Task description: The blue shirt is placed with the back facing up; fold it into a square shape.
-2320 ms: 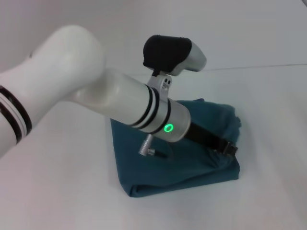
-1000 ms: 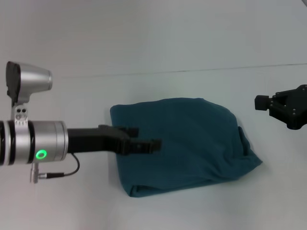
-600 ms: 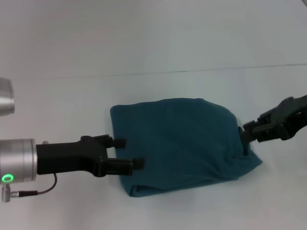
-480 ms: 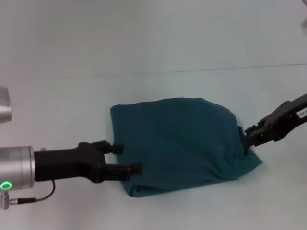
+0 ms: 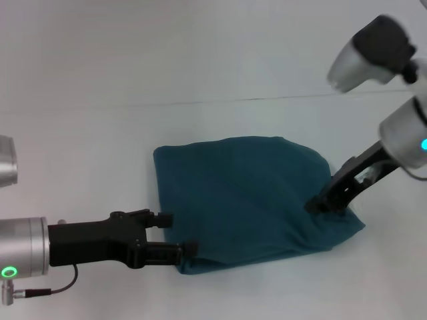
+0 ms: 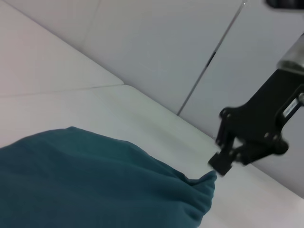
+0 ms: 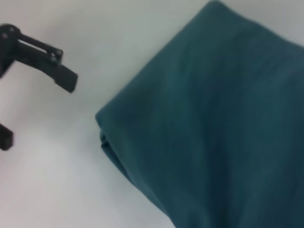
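The blue shirt (image 5: 250, 200) lies at the middle of the white table (image 5: 87, 147), already doubled into a thick, roughly four-sided bundle. It is not a true square: the far edge bows, and the 4 o'clock corner juts out past the rest, with a loose bit of fabric bunched there.

My left gripper (image 5: 172, 233) sits at the bundle's 8 o'clock corner, low over the table, jaws spread apart and holding nothing, one finger just beside the shirt's left edge and the other above the near corner. My right gripper (image 5: 319, 205) has its tip above the cloth at about 3 o'clock, just inside the right edge. Those jaws are nearly closed, and the tip is dark against the fabric.

I judge the folding is nearly done and this step is the tidying. To do it well, I should:
- bring the right tip low and nudge the jutting corner inward, so the right edge runs straight;
- let the left jaws steady the opposite corner as a stop, so the whole bundle does not slide;
- push flat and slowly, because soft layers like these would likely ruck up or spring open under a quick shove.
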Controlling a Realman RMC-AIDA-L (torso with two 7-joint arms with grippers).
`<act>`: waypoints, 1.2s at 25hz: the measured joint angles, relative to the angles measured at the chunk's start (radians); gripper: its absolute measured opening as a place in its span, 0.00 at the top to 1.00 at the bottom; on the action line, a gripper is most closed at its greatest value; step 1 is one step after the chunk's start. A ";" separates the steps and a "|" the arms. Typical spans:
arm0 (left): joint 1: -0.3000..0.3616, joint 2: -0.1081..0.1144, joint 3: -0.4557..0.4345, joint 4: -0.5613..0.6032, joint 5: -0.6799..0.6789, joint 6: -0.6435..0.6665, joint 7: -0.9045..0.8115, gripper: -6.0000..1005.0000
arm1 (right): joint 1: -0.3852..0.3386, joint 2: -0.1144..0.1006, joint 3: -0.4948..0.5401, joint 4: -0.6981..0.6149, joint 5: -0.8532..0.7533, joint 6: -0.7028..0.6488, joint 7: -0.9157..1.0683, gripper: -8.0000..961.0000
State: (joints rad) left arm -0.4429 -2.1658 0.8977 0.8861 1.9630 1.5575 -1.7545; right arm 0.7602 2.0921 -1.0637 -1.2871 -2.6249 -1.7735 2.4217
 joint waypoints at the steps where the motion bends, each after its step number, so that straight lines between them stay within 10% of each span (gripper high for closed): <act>1: -0.002 0.000 0.000 -0.004 0.000 0.000 0.000 0.06 | 0.000 0.000 -0.037 0.026 -0.002 0.029 0.011 0.91; 16: -0.010 0.000 0.004 -0.034 -0.006 -0.008 0.000 0.06 | -0.021 -0.001 -0.150 0.169 -0.126 0.183 0.072 0.99; 30: -0.014 0.001 0.003 -0.045 -0.005 -0.010 0.001 0.07 | -0.051 -0.007 -0.038 0.090 -0.096 0.187 0.059 0.97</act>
State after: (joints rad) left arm -0.4571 -2.1644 0.9009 0.8408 1.9583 1.5477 -1.7534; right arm 0.7087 2.0851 -1.1014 -1.1971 -2.7205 -1.5864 2.4812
